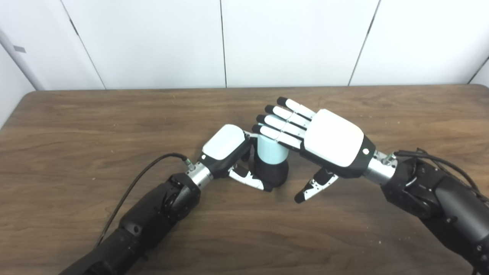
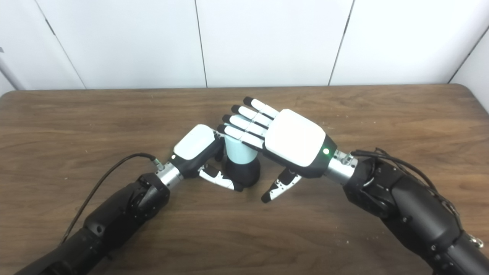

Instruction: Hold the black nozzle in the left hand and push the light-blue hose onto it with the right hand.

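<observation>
One black nozzle point(image 1: 272, 172) stands on the table point(image 1: 114, 122), gripped by the left hand point(image 1: 229, 152). One light-blue hose point(image 1: 271, 151) sits atop the nozzle, under the flat, empty right hand point(image 1: 328, 141).

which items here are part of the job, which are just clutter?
Job:
- black rounded nozzle, held by left hand
- light-blue cylindrical hose seated on it
- right hand, open, flat fingers on top

Not job:
- brown wooden table
- crumbs
</observation>
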Robot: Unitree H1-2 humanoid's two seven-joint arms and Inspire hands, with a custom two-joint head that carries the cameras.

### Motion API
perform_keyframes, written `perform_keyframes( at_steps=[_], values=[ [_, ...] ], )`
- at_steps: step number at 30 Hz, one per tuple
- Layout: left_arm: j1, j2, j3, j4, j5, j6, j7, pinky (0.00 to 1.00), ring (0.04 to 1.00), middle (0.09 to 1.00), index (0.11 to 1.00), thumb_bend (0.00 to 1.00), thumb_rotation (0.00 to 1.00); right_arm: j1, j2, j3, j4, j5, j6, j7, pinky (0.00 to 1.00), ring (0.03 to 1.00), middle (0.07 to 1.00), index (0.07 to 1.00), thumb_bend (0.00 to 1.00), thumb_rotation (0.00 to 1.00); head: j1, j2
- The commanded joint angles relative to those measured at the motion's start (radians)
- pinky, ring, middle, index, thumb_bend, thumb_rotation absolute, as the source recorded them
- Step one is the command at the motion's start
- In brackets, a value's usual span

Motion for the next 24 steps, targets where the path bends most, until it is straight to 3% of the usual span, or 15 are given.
perform_keyframes(
  at_steps=[1, 9, 12, 15, 16, 19, 24],
  values=[
    [0.122, 0.02, -0.079, 0.067, 0.052, 0.04, -0.182, 0.29, 0.35, 0.379, 0.402, 0.63, 0.43, 0.058, -0.036, 0.062, 0.052, -0.066, -0.023, 0.176, 1.0, 0.976, 0.945, 0.915, 0.75, 0.48, 0.0, 0.003],
    [0.122, 0.017, -0.08, 0.071, 0.053, 0.042, -0.182, 0.28, 0.342, 0.37, 0.403, 0.63, 0.43, 0.07, -0.022, 0.03, 0.071, 0.096, 0.003, 0.176, 1.0, 0.984, 0.975, 0.948, 0.75, 0.48, 0.002, 0.002],
    [0.123, 0.019, -0.08, 0.065, 0.053, 0.045, -0.185, 0.29, 0.347, 0.379, 0.422, 0.63, 0.43, 0.103, 0.005, -0.029, 0.071, 0.218, 0.018, 0.111, 1.0, 0.999, 0.997, 0.989, 0.76, 0.48, 0.002, 0.001],
    [0.122, 0.02, -0.079, 0.061, 0.051, 0.047, -0.188, 0.29, 0.349, 0.383, 0.423, 0.63, 0.43, 0.141, 0.042, -0.088, 0.075, 0.317, -0.011, 0.043, 1.0, 1.0, 1.0, 0.999, 0.83, 0.56, 0.004, 0.001],
    [0.121, 0.021, -0.078, 0.062, 0.052, 0.046, -0.188, 0.29, 0.349, 0.383, 0.41, 0.63, 0.43, 0.15, 0.059, -0.11, 0.077, 0.331, -0.031, 0.01, 1.0, 1.0, 1.0, 1.0, 0.83, 0.65, 0.004, 0.001],
    [0.118, 0.024, -0.078, 0.064, 0.055, 0.044, -0.185, 0.29, 0.343, 0.371, 0.381, 0.63, 0.43, 0.17, 0.105, -0.175, 0.055, 0.297, -0.044, -0.062, 1.0, 1.0, 1.0, 1.0, 0.88, 0.68, 0.003, -0.001],
    [0.116, 0.026, -0.076, 0.063, 0.056, 0.044, -0.185, 0.28, 0.337, 0.369, 0.429, 0.63, 0.43, 0.185, 0.156, -0.264, 0.014, 0.228, -0.008, -0.085, 1.0, 1.0, 1.0, 1.0, 0.85, 0.79, 0.008, -0.002]
  ],
)
